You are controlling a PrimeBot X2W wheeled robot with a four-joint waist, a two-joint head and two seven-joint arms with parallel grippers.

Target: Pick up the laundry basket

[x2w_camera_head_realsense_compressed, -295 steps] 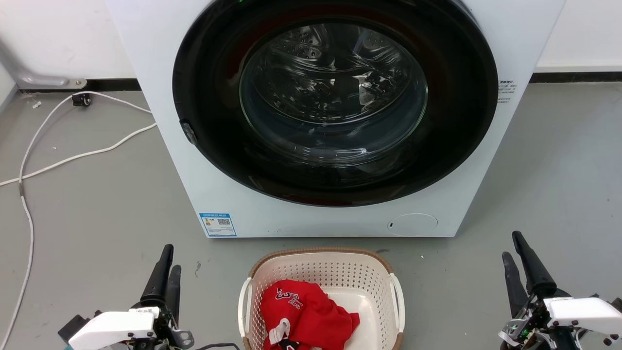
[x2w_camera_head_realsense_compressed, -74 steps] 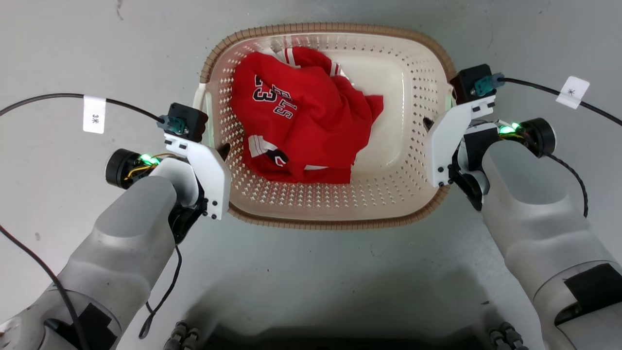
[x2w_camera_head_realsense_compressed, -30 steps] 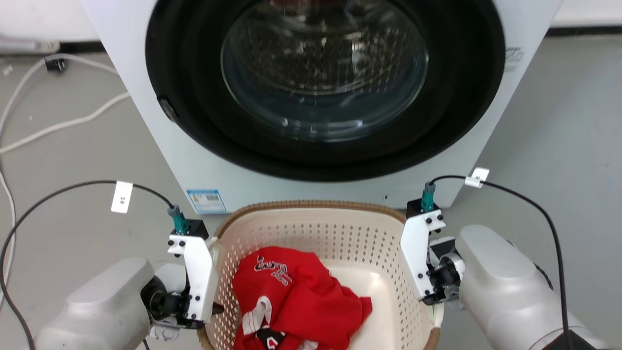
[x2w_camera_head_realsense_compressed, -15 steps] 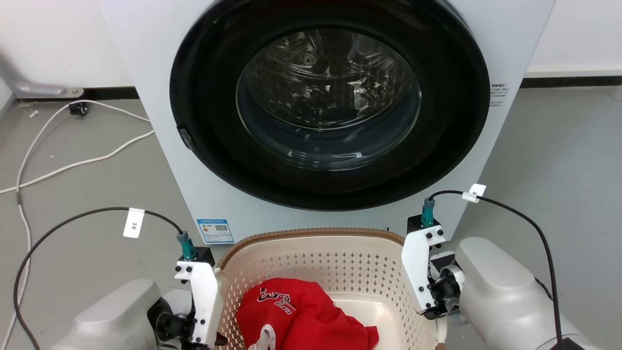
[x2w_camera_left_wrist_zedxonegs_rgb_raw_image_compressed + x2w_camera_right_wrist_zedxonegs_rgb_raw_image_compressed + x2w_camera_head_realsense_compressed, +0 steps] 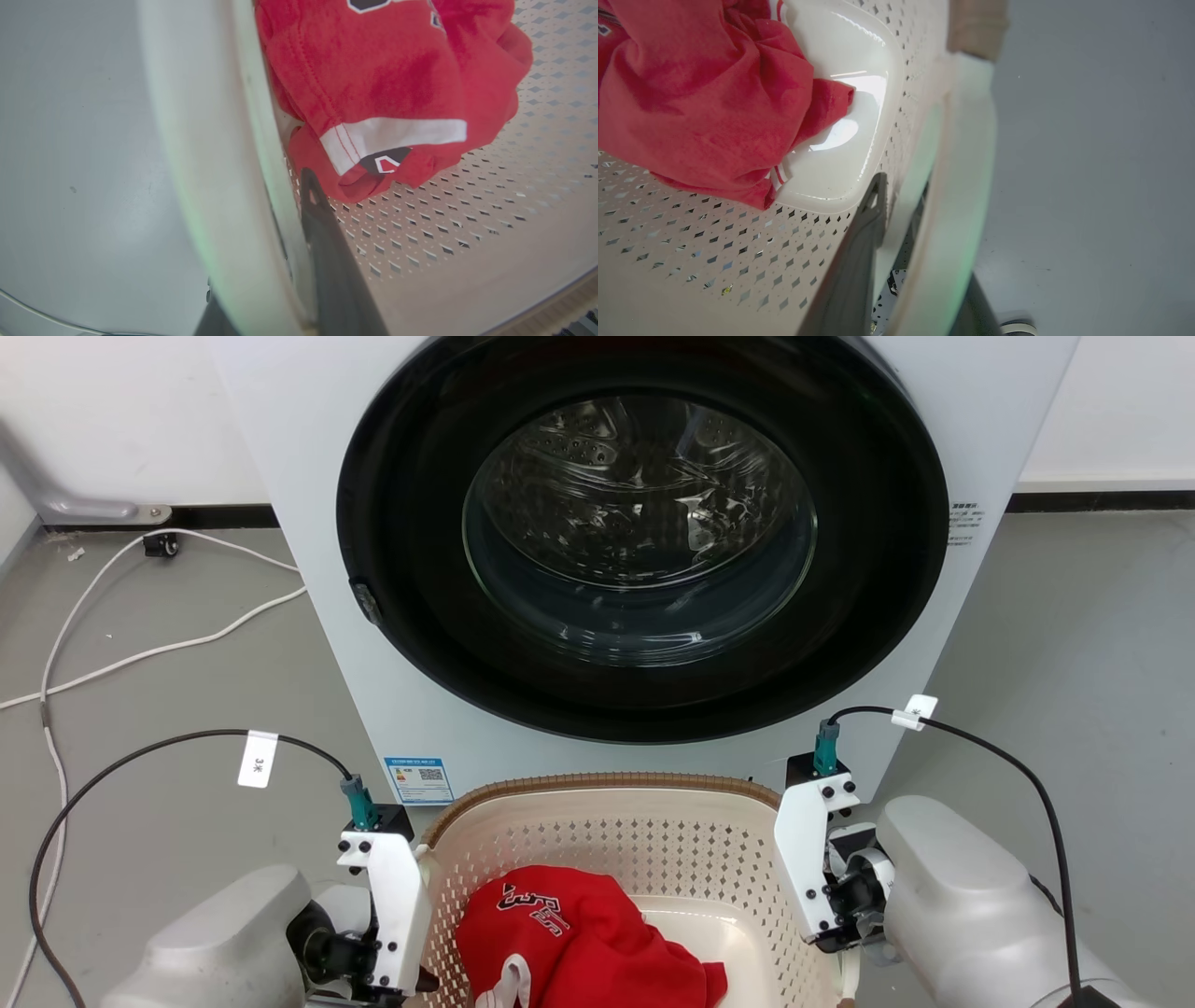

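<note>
The laundry basket, cream with a brown woven rim, hangs between my two arms at the bottom of the head view, its rim overlapping the washer's base. A red jersey lies inside it. My left gripper is shut on the basket's left handle, with one dark finger inside the perforated wall. My right gripper is shut on the right handle, with its inner finger against the wall. In both wrist views the grey floor lies well below the basket.
A white front-loading washing machine with a round glass door stands right behind the basket. White cables trail over the grey floor at the left. Black tagged cables loop up from both wrists. Open floor lies to the right of the machine.
Over the last second the head camera tilted up slightly. The basket stays gripped at both handles and has come up from the floor since both grippers closed on it.
</note>
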